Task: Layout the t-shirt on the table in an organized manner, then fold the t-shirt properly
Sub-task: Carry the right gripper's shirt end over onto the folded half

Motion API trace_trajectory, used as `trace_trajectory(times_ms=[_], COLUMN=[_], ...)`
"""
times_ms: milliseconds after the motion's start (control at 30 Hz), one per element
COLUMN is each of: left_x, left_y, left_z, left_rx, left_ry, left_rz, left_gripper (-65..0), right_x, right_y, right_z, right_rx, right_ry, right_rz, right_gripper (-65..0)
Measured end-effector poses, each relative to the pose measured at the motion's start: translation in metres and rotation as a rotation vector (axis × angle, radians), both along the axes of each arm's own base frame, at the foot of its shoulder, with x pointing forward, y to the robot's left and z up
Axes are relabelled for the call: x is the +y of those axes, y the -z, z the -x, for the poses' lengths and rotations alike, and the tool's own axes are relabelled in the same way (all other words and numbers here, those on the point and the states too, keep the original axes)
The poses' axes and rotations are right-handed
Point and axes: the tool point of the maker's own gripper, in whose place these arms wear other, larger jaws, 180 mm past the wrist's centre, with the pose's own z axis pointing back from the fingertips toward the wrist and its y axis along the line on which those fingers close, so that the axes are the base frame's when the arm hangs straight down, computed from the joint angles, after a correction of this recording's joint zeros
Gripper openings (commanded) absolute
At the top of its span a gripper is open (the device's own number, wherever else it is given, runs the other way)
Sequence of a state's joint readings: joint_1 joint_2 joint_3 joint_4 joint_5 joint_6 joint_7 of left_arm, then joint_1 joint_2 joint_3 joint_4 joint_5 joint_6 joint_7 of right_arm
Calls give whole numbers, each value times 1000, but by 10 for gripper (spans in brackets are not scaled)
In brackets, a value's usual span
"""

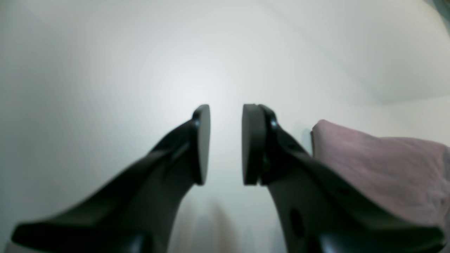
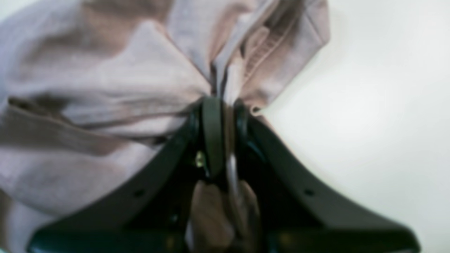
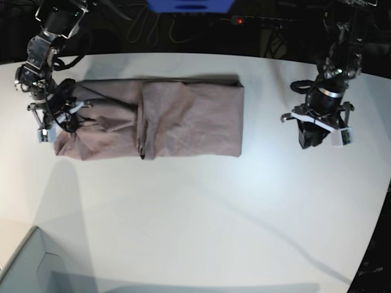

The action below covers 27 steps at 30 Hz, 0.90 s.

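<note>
On the white table [image 3: 195, 207], right claw [image 2: 225, 105] pinches the t-shirt [image 3: 153, 119]; left claw [image 1: 225, 144] spread, empty.

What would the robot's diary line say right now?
right claw: shut on t-shirt end | left claw: open, empty, beside shirt | t-shirt: long strip on table

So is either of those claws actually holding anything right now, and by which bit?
Yes. The right gripper is pinching a bunched fold at one end of the t-shirt. The left gripper holds nothing; its jaws stand apart over the table.
</note>
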<state>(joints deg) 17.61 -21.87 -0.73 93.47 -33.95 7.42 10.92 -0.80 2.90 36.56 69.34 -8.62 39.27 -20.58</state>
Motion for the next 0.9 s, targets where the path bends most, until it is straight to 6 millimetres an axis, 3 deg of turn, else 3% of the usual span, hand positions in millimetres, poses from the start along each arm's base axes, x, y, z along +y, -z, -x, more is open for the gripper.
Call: trace_trajectory(times_ms=[133, 233, 367, 500, 633, 767, 900], left_x=[0, 6, 7, -1, -3, -13, -19], left_y=[1, 14, 32, 49, 63, 68, 82], left_z=[0, 5, 12, 19, 20, 15, 22], left_rx=[-1, 35, 74, 116, 147, 146, 186], left_ry=[-2, -15, -47, -57, -87, -96, -111], left_rz=[0, -6, 11, 36, 53, 85, 106], left_gripper=[-498, -498, -498, -498, -498, -498, -498], right_x=[8, 15, 45, 76, 124, 182, 215], right_y=[-17, -49, -98, -111, -137, -137, -144], right_z=[16, 6, -14, -4, -11, -3, -5], right_rx=[2, -85, -236, -238, -328, -336, -365], right_ry=[-24, -29, -91, -170, -292, -437, -524], right_rz=[75, 116, 143, 171, 146, 76, 49], right_gripper=[-650, -650, -650, -650, -650, -650, -650])
